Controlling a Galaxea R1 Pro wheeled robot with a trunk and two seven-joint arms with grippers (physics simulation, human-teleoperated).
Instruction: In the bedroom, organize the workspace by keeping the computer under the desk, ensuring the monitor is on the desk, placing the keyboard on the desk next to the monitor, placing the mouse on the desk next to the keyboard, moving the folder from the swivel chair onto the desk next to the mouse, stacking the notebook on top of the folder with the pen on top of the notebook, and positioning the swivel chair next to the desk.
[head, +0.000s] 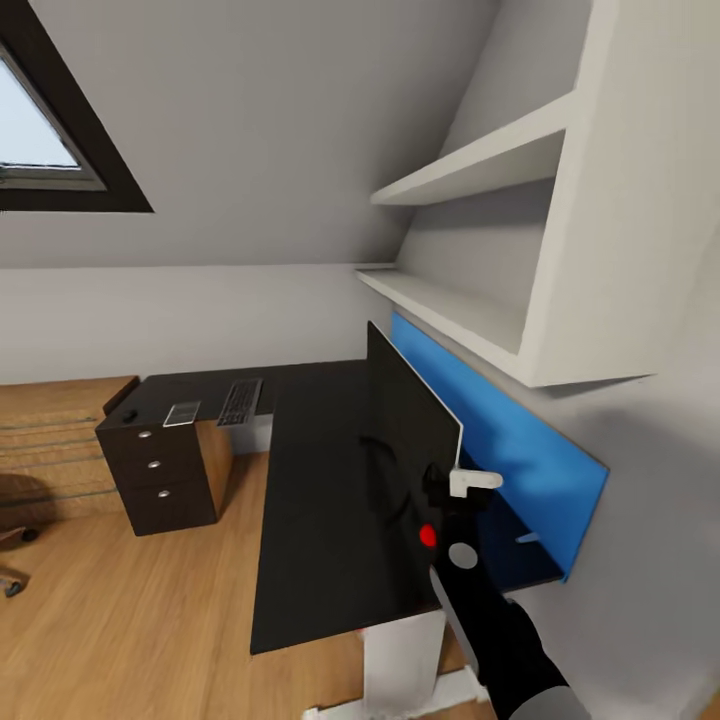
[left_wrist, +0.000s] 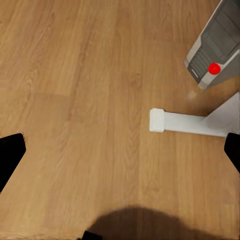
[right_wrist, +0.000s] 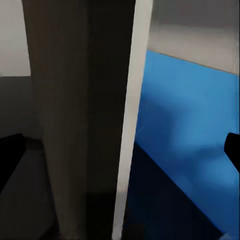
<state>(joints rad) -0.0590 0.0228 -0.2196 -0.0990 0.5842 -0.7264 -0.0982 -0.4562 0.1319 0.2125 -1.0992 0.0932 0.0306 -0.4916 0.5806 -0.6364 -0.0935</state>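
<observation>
Right gripper (head: 462, 500): raised at the near end of the monitor (head: 405, 420), fingers spread wide on either side of the panel's edge in the right wrist view; whether the pads actually press the screen cannot be told. Monitor: standing on edge on the desk (head: 320, 520), immediately ahead of the right gripper, its long axis running away from the gripper along the blue back panel (head: 500, 440), black front facing the open desktop. Left gripper (left_wrist: 120, 165): hanging low and open over the wood floor (left_wrist: 75, 75), holding nothing, with the desk's white foot bar (left_wrist: 180, 121) and the computer (left_wrist: 215, 45) just ahead of it. Keyboard (head: 240, 401): flat on the far wing of the desk, well beyond the monitor, with a small grey notebook (head: 182, 413) beside it, above the dark drawer unit (head: 160, 470). Judgement: the right arm is the nearer arm for any adjustment of the monitor.
</observation>
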